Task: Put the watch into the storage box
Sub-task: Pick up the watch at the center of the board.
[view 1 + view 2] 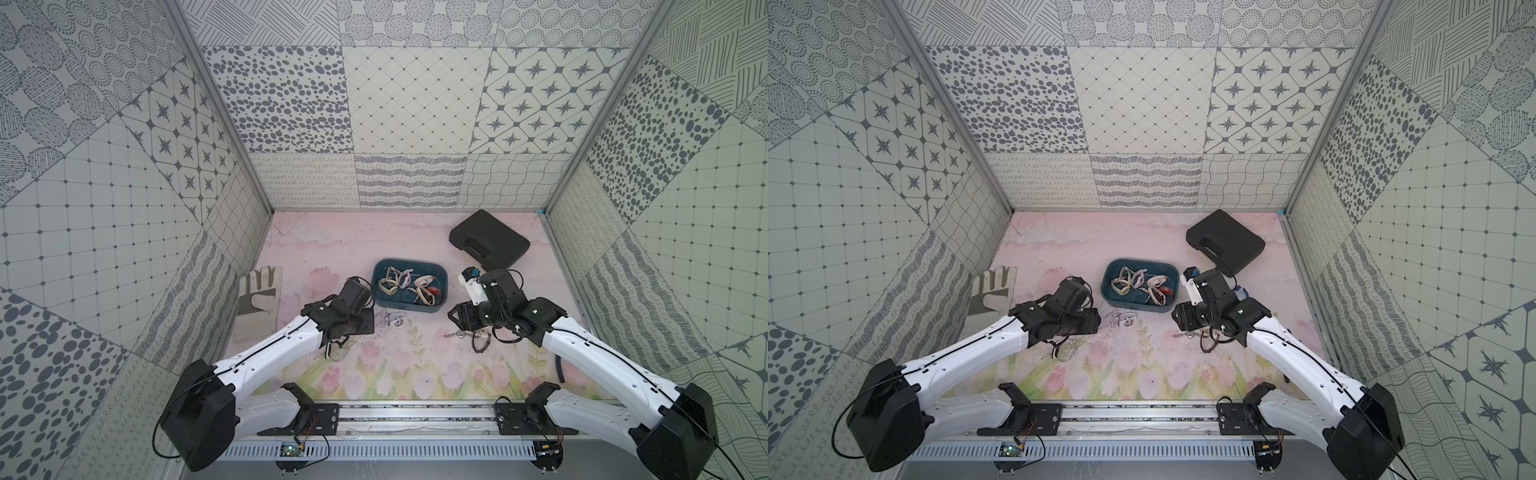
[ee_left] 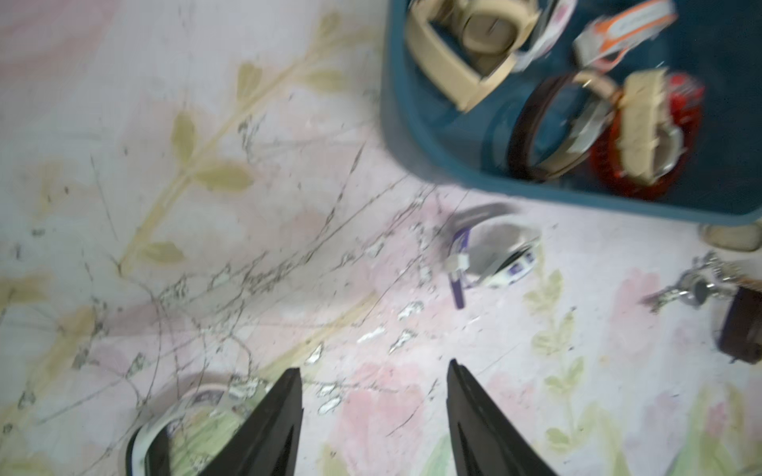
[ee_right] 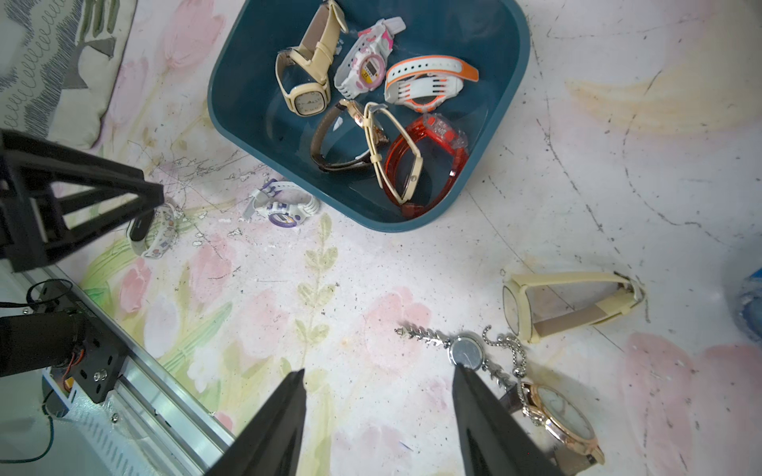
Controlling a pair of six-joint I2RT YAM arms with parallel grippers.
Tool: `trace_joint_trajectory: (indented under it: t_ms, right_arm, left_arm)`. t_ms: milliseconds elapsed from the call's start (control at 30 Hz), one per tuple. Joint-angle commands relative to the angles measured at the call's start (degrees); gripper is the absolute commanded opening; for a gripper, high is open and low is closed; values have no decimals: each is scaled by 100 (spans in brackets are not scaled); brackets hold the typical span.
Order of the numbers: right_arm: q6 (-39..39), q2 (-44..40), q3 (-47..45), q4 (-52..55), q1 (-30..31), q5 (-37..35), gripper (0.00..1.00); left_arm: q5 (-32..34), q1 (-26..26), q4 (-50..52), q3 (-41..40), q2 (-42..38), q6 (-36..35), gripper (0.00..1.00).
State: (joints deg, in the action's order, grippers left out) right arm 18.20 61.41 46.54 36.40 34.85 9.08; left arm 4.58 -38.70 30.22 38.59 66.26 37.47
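My left jaws stand spread and empty beside a white patterned-strap watch (image 2: 144, 430), cut off and blurred there, clearer in the right wrist view. A white-and-purple plastic watch (image 3: 280, 208) lies just outside the dark teal plastic storage box (image 3: 231, 103), mid-worktop. My right jaws gape empty too.

I counted eleven watches (image 3: 307, 99), six inside the one storage box (image 3: 243, 62) and five loose on my mat (image 3: 371, 268), plus one black case (image 1: 490, 241) and one glove (image 1: 259, 299).
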Motion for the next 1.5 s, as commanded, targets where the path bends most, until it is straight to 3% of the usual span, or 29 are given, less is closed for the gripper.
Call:
trace_joint_trajectory:
  t_ms: [0, 467, 700, 967, 1067, 1233, 1467]
  right_arm:
    - [102, 1, -100, -267, 25, 184, 62]
    - [123, 46, -196, -329, 98, 184, 62]
    - [107, 21, -223, -310, 101, 132, 62]
    - [64, -7, -225, -274, 100, 112, 62]
    - [83, -26, -249, -272, 101, 131, 62]
    - [115, -30, -273, -278, 102, 137, 62]
    - [160, 153, -213, -225, 219, 258, 62]
  left_arm:
    - [342, -200, 424, -635, -253, 1001, 60]
    - [572, -275, 361, -957, -5, 1281, 53]
    - [598, -268, 464, -882, -418, 1234, 50]
    - [456, -268, 249, -879, 222, 1157, 43]
    - [436, -267, 156, -846, 393, 1120, 30]
    - [367, -275, 107, -784, 458, 1040, 0]
    - [158, -281, 395, -260, 50, 628, 0]
